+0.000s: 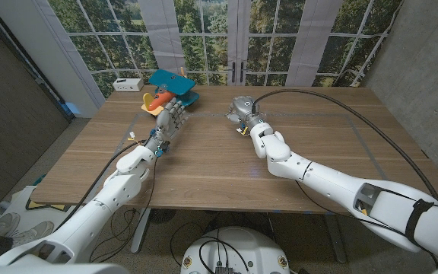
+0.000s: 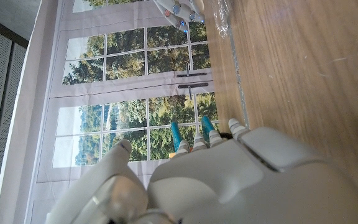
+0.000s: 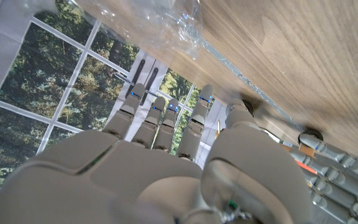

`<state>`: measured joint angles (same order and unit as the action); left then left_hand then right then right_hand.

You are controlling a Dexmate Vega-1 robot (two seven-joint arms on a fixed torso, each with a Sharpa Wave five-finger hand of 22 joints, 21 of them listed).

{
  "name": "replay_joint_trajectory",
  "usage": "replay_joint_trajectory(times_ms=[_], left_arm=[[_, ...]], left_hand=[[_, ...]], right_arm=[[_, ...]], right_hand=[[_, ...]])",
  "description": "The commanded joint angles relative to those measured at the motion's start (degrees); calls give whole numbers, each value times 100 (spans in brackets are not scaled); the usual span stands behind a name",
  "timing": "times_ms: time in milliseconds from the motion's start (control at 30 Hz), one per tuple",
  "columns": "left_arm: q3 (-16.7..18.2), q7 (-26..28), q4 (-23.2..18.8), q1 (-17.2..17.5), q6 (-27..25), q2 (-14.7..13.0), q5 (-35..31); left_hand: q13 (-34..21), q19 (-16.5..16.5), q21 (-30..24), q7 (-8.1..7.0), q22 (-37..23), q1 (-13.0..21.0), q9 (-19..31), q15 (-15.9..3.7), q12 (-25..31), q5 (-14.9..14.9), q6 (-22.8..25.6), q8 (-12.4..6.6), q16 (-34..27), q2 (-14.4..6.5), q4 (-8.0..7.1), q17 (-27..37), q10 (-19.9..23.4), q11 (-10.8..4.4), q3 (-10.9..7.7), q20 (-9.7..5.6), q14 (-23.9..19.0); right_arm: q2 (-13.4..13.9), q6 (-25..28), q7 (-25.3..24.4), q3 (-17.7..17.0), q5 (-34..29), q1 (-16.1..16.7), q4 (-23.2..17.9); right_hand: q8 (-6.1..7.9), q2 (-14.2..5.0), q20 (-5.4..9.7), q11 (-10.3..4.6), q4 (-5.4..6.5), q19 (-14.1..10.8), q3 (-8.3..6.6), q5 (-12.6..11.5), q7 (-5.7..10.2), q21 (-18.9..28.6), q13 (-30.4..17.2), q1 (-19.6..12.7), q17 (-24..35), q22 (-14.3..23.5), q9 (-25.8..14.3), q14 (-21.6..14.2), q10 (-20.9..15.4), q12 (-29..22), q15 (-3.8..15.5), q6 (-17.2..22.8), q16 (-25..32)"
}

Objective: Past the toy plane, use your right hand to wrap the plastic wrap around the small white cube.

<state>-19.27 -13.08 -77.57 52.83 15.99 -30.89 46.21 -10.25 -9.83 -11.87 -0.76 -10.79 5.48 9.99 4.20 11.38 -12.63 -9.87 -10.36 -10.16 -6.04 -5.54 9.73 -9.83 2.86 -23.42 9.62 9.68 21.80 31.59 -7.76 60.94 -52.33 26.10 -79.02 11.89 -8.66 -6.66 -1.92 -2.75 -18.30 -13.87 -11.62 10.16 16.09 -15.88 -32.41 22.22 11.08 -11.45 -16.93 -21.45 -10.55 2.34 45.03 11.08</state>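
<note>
Plastic wrap (image 1: 239,107): a crinkled, glossy clear bundle on the far middle of the wooden table (image 1: 204,164), right of the toy plane (image 1: 171,87). The small white cube can't be made out inside it. Your right hand (image 1: 255,127) sits just near of the bundle, fingers reaching to its edge; whether it grips the film you cannot tell. In the right wrist view the wrap (image 3: 154,18) lies beyond the fingers. Your left hand (image 1: 169,119) is released, fingers spread, just near the teal, flat-winged plane with its orange body.
</note>
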Motion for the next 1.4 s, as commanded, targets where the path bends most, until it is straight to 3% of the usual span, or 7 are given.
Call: replay_joint_trajectory(times_ms=[33, 333, 700, 900, 1100, 1333, 1400], left_arm=[[38, 65, -70, 57, 13, -37, -2], [62, 105, -128, 110, -6, -59, 22], [59, 95, -129, 122, -8, -69, 23], [52, 80, -127, 112, -26, -74, 27], [53, 102, -127, 108, -30, -79, 14], [67, 137, -150, 121, -43, -94, 14], [71, 150, -166, 131, -61, -107, 16]], left_hand=[[-19, -36, -16, -13, -13, 83, 14, 13, -8, 11, -718, -19, 0, -33, 42, 7, -1090, -19, -4, 9, 1084], [-19, -42, -14, -57, -13, 86, 14, 15, -14, 14, -728, -14, 0, -33, 44, 8, -1108, -2, -5, 10, 1090], [-19, -50, -13, -71, -14, 87, 14, 13, -18, 17, -733, -13, -1, -33, 45, 9, -1127, 4, -6, 12, 1095], [-19, -51, -13, -75, -14, 86, 15, 15, -18, 19, -732, -14, -2, -31, 46, 9, -1134, -1, -5, 15, 1094], [-19, -55, -12, -76, -14, 85, 15, 26, -16, 21, -741, -10, -2, -30, 46, 9, -1132, -2, -4, 16, 1096], [-19, -58, -12, -74, -15, 87, 15, 23, -17, 23, -750, -8, -2, -32, 47, 9, -1141, -2, -6, 15, 1100], [-19, -57, -13, -75, -15, 89, 15, 24, -17, 24, -754, -7, -2, -34, 48, 9, -1143, -6, -7, 19, 1102]], right_arm=[[-413, 384, 441, 508, 50, -556, 879], [-954, 935, 1299, 847, 375, -1083, 1819], [-1149, 1425, 1024, 1290, 551, -1316, 2358], [-1256, 1569, 610, 1400, 681, -1333, 2573], [-1228, 1368, -172, 1303, 926, -1196, 2559], [-1402, 977, -153, 1204, 1423, -1284, 2824], [-1466, 881, -465, 1221, 1444, -1264, 2963]], right_hand=[[13, -19, -5, 8, 98, 67, 17, 33, -24, -29, 8, 139, 20, 28, -12, 72, 82, 1, 215, -8, 33], [-193, 38, -99, 155, 613, 720, 343, 37, -252, -276, 93, 1082, 3, 51, -20, 723, 861, 8, -56, -1005, 8], [-182, 265, -73, 185, 586, 760, 455, 25, -419, -277, 114, 1174, -36, 54, -19, 732, 954, -35, -90, -1303, 48], [-179, 313, -58, 155, 403, 704, 398, -33, -484, -248, 135, 963, -92, 53, -20, 691, 967, -66, -43, -1580, 74], [181, 167, 68, 19, -191, 242, 64, -159, -353, -58, 204, 176, -263, 48, -20, 170, 367, -288, 182, -756, 262], [276, 177, 59, 17, -193, 223, 111, -130, -416, -53, 232, 243, -261, 45, -4, 88, 166, -319, 179, -340, 310], [336, 128, 64, -17, -357, 191, 2, -164, -353, -43, 246, 4, -304, 43, 1, 9, 3, -357, 220, -95, 321]])
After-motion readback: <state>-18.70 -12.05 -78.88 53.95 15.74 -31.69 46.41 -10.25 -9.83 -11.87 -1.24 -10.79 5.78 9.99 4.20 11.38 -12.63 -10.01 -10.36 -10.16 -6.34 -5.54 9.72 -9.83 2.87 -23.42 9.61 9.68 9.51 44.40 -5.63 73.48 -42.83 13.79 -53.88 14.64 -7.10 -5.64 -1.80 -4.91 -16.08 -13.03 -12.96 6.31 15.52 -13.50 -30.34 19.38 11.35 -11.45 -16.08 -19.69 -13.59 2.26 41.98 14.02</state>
